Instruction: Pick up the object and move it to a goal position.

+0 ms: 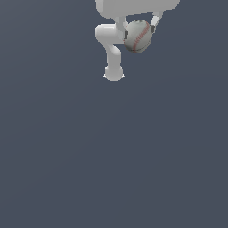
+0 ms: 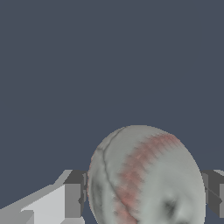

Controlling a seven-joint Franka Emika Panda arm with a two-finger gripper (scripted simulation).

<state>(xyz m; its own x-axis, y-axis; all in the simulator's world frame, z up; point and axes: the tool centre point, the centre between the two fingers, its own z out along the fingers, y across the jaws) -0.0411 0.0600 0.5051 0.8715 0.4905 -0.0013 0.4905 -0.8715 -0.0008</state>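
Item: we list one baseball [image 1: 137, 36], off-white to grey, with curved red stitching.
Location of item: we find it near the top of the exterior view, a little toward the exterior view's right, held between the two fingers of the gripper [image 1: 139, 29].
Pincer state: we record it as pinching the baseball; one dark pad [image 2: 75, 194] presses each side of the ball [image 2: 146, 177] in the wrist view, with no gap showing on either side.
Fit: we see the ball filling the span between the fingers, and bulging out past them.
Arm: we note white links [image 1: 113, 46] behind the ball, running to a rounded white end [image 1: 114, 74] beneath it in the exterior view.
Surroundings: we log a plain dark blue-grey ground [image 1: 111, 156] across both views; whether the ball touches it we cannot tell.
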